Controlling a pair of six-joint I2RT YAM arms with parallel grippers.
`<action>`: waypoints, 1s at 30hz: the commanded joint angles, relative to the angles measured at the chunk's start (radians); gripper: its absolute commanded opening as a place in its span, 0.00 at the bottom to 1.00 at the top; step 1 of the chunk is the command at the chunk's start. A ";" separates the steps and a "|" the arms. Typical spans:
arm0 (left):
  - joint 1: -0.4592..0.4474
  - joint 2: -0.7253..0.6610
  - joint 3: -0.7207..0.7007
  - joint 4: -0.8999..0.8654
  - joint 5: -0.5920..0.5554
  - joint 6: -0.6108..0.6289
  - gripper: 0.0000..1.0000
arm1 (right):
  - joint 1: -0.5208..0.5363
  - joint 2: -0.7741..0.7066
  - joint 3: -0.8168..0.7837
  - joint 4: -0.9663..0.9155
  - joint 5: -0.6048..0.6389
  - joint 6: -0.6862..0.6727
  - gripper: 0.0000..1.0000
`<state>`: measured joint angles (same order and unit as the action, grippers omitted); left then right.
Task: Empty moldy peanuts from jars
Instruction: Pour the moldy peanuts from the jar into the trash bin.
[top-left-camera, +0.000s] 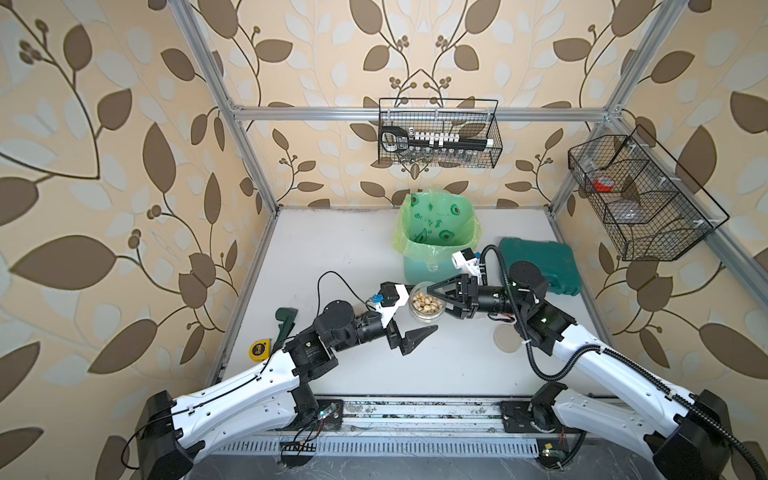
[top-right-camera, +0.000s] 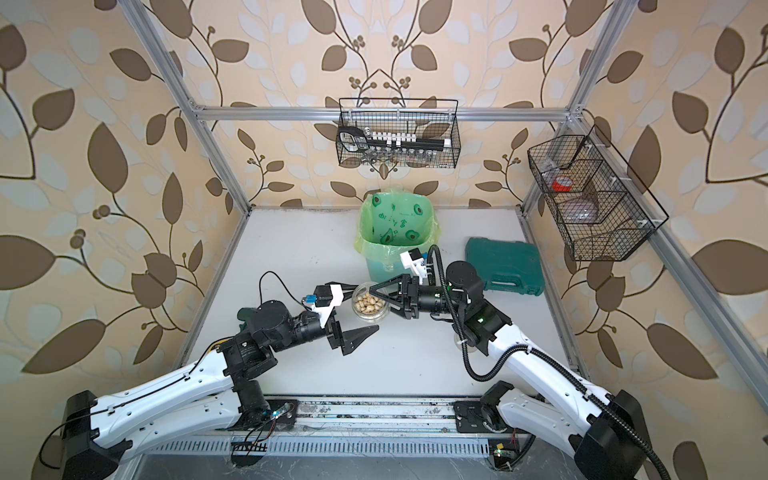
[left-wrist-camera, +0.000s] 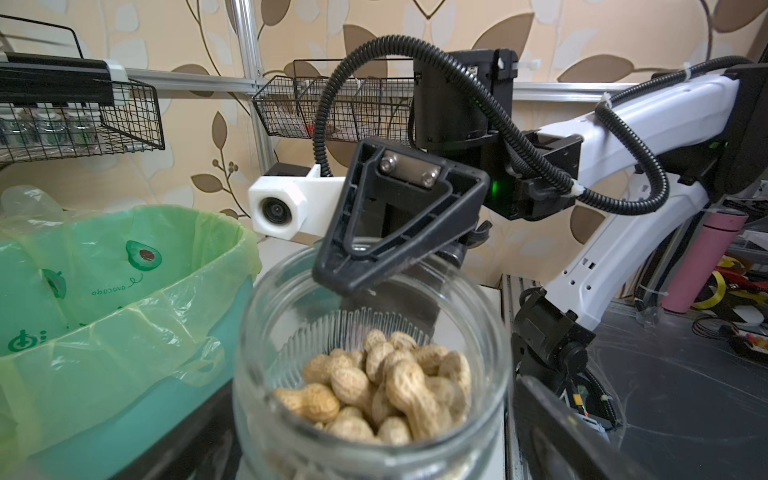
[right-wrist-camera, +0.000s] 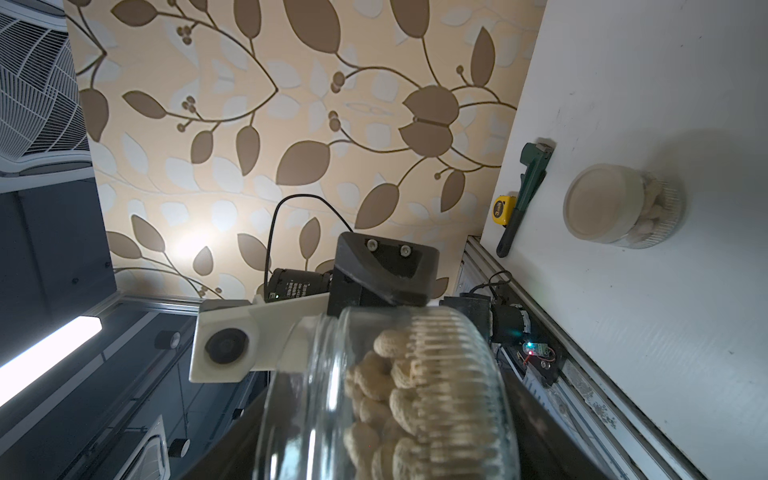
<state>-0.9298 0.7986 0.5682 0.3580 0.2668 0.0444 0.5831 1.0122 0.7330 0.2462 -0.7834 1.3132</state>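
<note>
An open clear jar (top-left-camera: 424, 318) (top-right-camera: 368, 316) of moldy peanuts (top-left-camera: 424, 304) (left-wrist-camera: 374, 386) sits mid-table, just in front of the mint-green bin (top-left-camera: 436, 237) (left-wrist-camera: 104, 291). My right gripper (top-left-camera: 437, 302) (right-wrist-camera: 382, 449) comes in from the right and is shut on this jar (right-wrist-camera: 457, 374), with one finger over its rim. My left gripper (top-left-camera: 422, 312) (left-wrist-camera: 374, 457) is open wide, its fingers either side of the jar (left-wrist-camera: 266, 374) without touching the glass. A second jar (right-wrist-camera: 602, 208) with a beige lid stands near the left arm. A red-lidded jar (top-left-camera: 602, 183) lies in the side basket.
A dark green tool case (top-left-camera: 536, 266) lies to the right of the bin. A pipe wrench (top-left-camera: 286, 322) and a yellow tape measure (top-left-camera: 259, 349) lie at the table's left edge. Wire baskets hang on the back wall (top-left-camera: 438, 133) and the right wall (top-left-camera: 665, 232).
</note>
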 joint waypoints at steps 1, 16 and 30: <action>-0.006 -0.043 -0.004 0.018 -0.003 -0.015 0.99 | -0.055 -0.024 0.019 -0.027 0.029 -0.071 0.00; -0.006 -0.180 -0.093 -0.015 -0.126 -0.020 0.99 | -0.355 0.169 0.401 -0.196 0.014 -0.281 0.00; -0.005 -0.287 -0.186 -0.026 -0.393 -0.011 0.99 | -0.341 0.402 0.804 -0.608 0.456 -0.851 0.00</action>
<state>-0.9302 0.5362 0.3943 0.2981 -0.0391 0.0261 0.2306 1.3876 1.4601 -0.2977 -0.4664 0.6361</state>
